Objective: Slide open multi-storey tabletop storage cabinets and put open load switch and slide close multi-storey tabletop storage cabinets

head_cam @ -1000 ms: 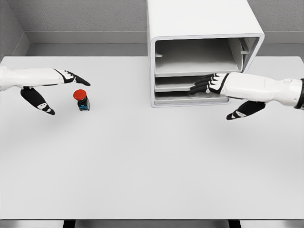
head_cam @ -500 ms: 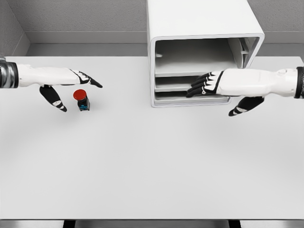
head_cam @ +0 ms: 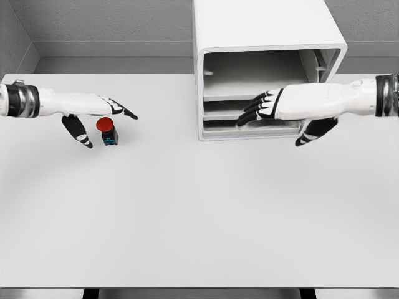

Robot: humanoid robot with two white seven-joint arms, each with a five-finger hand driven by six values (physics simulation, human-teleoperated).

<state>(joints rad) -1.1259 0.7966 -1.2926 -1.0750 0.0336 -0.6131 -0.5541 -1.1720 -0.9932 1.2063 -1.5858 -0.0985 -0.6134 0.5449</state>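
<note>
Left hand (head_cam: 93, 118) open around the switch, right hand (head_cam: 262, 109) flat at the cabinet's drawers.

From the head view: the left hand's fingers are spread, holding nothing, its thumb hanging just left of the small red-capped load switch with a black and blue base (head_cam: 107, 131), which stands upright on the pale grey tabletop (head_cam: 199, 212), well apart from the white multi-storey storage cabinet (head_cam: 265, 37). The right hand's fingers are stretched out, unclenched, against the thin grey sliding tray (head_cam: 249, 128) low in the cabinet. The switch looks light, rigid and top-heavy, so I'd pinch it at the squarer base under the round cap. The tray looks stiff; hooking its front lip seems best.
</note>
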